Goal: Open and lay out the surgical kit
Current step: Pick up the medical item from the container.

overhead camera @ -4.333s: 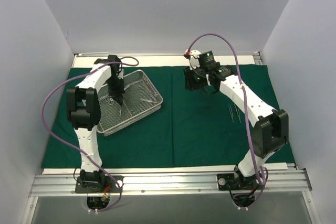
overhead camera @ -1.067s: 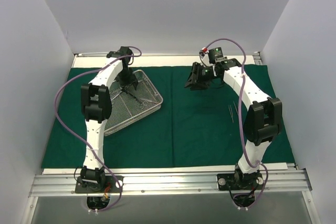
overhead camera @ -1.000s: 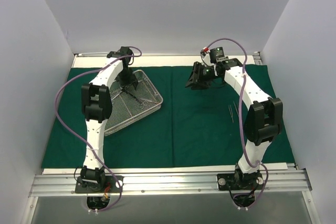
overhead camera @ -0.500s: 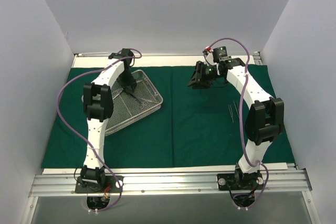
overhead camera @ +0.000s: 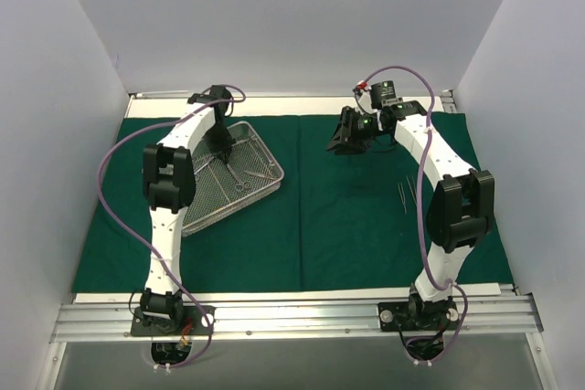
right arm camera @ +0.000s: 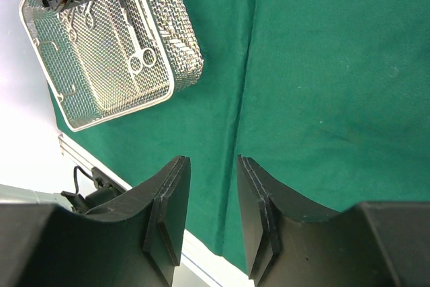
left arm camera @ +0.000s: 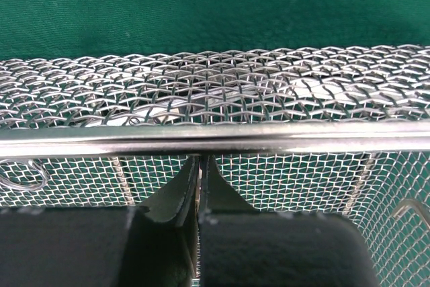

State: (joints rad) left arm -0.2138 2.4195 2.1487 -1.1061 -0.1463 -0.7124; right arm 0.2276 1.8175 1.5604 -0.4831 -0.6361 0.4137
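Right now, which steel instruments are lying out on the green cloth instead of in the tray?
Two pairs of tweezers, side by side on the cloth beside the right arm; the ring-handled instruments lie in the wire-mesh tray.

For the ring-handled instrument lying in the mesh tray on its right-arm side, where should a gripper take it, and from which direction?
Take the ring-handled instrument by its slim shank just above the rings, coming straight down with fingers closing across it. It lies flat on the mesh floor, and the walls of the tray likely bar a sideways approach.
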